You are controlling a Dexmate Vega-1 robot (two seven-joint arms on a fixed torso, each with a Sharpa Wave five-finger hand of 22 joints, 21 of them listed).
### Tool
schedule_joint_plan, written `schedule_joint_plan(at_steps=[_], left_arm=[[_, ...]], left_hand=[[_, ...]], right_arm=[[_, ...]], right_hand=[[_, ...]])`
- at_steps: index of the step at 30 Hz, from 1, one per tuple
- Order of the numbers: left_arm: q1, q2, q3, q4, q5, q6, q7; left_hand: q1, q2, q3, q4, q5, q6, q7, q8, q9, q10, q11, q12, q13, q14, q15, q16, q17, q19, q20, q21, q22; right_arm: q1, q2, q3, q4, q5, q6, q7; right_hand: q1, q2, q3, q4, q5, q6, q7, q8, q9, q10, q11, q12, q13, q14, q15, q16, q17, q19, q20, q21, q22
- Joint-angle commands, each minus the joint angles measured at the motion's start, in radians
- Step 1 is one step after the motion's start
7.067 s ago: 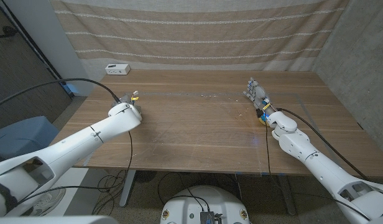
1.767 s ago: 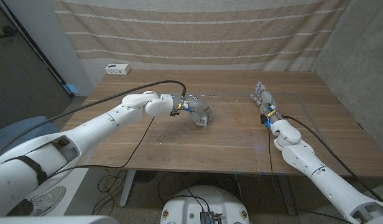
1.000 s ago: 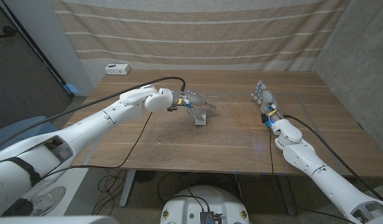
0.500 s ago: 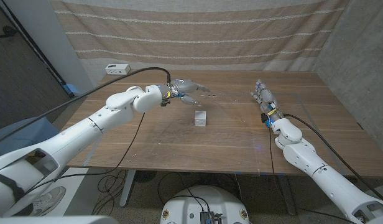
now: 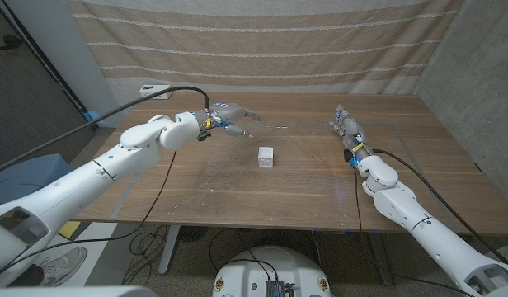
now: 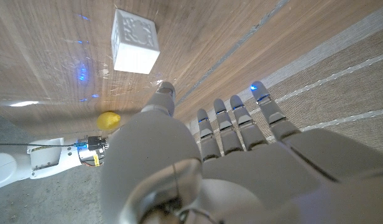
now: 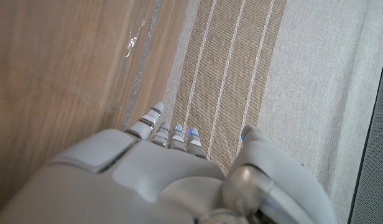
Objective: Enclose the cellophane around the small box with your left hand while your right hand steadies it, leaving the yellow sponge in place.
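A small white box stands alone near the middle of the wooden table; it also shows in the left wrist view. Under it a clear cellophane sheet lies spread on the wood, seen as faint glints and edges. My left hand hovers behind and to the left of the box, fingers spread, holding nothing. My right hand is at the right of the sheet with straight fingers and grips nothing. A yellow sponge peeks out by my right wrist, also yellow sponge.
A small white device sits at the table's far left corner, behind my left arm's black cable. A striped curtain hangs right behind the table. Crinkled cellophane glints show near the far edge.
My left hand held the box a second ago, set it on the sheet, let go and drew back to the left. The right hand has stayed put.
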Motion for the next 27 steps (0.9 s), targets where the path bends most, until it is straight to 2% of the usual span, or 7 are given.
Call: schedule_joint_plan(at_steps=[1, 5, 8, 12, 20, 22, 27], left_arm=[[0.086, 0.073, -0.059, -0.116, 0.023, 0.182, -0.051], [0.091, 0.079, -0.050, -0.150, 0.055, 0.272, -0.118], [0.089, 0.097, -0.047, -0.151, 0.040, 0.267, -0.146], [0.089, 0.126, -0.043, -0.165, 0.030, 0.256, -0.189], [0.094, 0.179, -0.030, -0.210, 0.080, 0.259, -0.272], [0.094, 0.192, -0.027, -0.218, 0.102, 0.250, -0.287], [0.101, 0.220, -0.038, -0.224, 0.113, 0.214, -0.308]], left_hand=[[-0.003, 0.007, 0.000, -0.004, 0.000, -0.020, 0.009, -0.013, 0.000, 0.005, 0.010, -0.001, -0.001, 0.024, -0.007, 0.012, -0.003, 0.044, 0.011, 0.009, 0.001], [-0.014, 0.013, 0.003, -0.002, -0.001, -0.037, 0.016, -0.025, 0.001, 0.008, 0.019, -0.003, -0.007, 0.055, -0.016, 0.018, -0.013, 0.130, 0.011, 0.034, 0.004], [-0.015, 0.011, 0.005, -0.005, -0.001, -0.037, 0.015, -0.025, 0.001, 0.004, 0.013, -0.005, -0.009, 0.044, -0.016, 0.011, -0.017, 0.152, 0.009, 0.037, 0.002], [0.016, 0.016, 0.012, -0.028, 0.002, -0.019, 0.002, -0.021, 0.002, -0.022, 0.000, -0.017, -0.016, -0.026, -0.005, -0.013, -0.025, 0.015, -0.028, -0.032, -0.001], [0.122, 0.019, 0.038, -0.055, 0.015, 0.041, -0.035, -0.010, 0.004, -0.048, -0.004, -0.023, -0.028, -0.094, 0.006, -0.026, -0.039, -0.040, -0.026, -0.077, -0.001], [0.152, 0.021, 0.045, -0.055, 0.018, 0.046, -0.042, -0.010, 0.005, -0.058, -0.022, -0.024, -0.030, -0.105, 0.008, -0.026, -0.041, -0.047, -0.028, -0.085, -0.001], [0.182, 0.014, 0.048, -0.053, 0.020, 0.047, -0.046, -0.013, 0.006, -0.067, -0.020, -0.025, -0.033, -0.125, 0.010, -0.029, -0.043, -0.058, -0.031, -0.097, -0.001]], right_arm=[[0.029, 0.014, -0.023, 0.018, -0.008, -0.015, 0.018], [0.038, 0.018, -0.029, 0.025, -0.008, -0.018, 0.026], [0.042, 0.017, -0.032, 0.027, -0.010, -0.019, 0.031], [0.042, 0.016, -0.033, 0.024, -0.010, -0.022, 0.032], [0.058, 0.021, -0.044, 0.036, -0.010, -0.033, 0.044], [0.062, 0.024, -0.048, 0.042, -0.011, -0.033, 0.048], [0.068, 0.029, -0.057, 0.044, -0.018, -0.039, 0.047]], right_hand=[[0.013, 0.000, 0.005, -0.008, -0.002, 0.009, 0.000, 0.004, 0.003, 0.002, 0.005, 0.004, 0.004, 0.001, 0.004, 0.001, -0.001, 0.008, 0.003, 0.004, 0.005], [0.014, 0.000, 0.006, -0.009, -0.003, 0.009, -0.001, 0.003, 0.003, 0.002, 0.005, 0.004, 0.004, 0.000, 0.003, 0.001, 0.000, 0.009, 0.003, 0.004, 0.005], [0.014, 0.000, 0.006, -0.009, -0.003, 0.009, -0.001, 0.003, 0.003, 0.003, 0.004, 0.004, 0.004, 0.001, 0.003, 0.001, 0.000, 0.008, 0.002, 0.004, 0.005], [0.012, 0.001, 0.006, -0.008, -0.005, 0.011, -0.002, 0.003, 0.003, 0.002, 0.002, 0.004, 0.004, 0.001, 0.003, 0.002, 0.002, 0.008, 0.002, 0.004, 0.005], [0.008, 0.004, 0.007, -0.004, -0.007, 0.013, -0.002, 0.004, 0.003, 0.004, 0.002, 0.004, 0.004, 0.002, 0.001, 0.003, 0.004, 0.009, 0.001, 0.004, 0.006], [0.008, 0.005, 0.007, -0.004, -0.008, 0.014, -0.002, 0.004, 0.003, 0.005, 0.003, 0.004, 0.004, 0.002, 0.001, 0.004, 0.004, 0.009, 0.001, 0.004, 0.006], [0.006, 0.006, 0.008, -0.002, -0.009, 0.014, -0.002, 0.003, 0.004, 0.005, 0.003, 0.005, 0.004, 0.002, 0.001, 0.004, 0.005, 0.009, 0.001, 0.004, 0.006]])
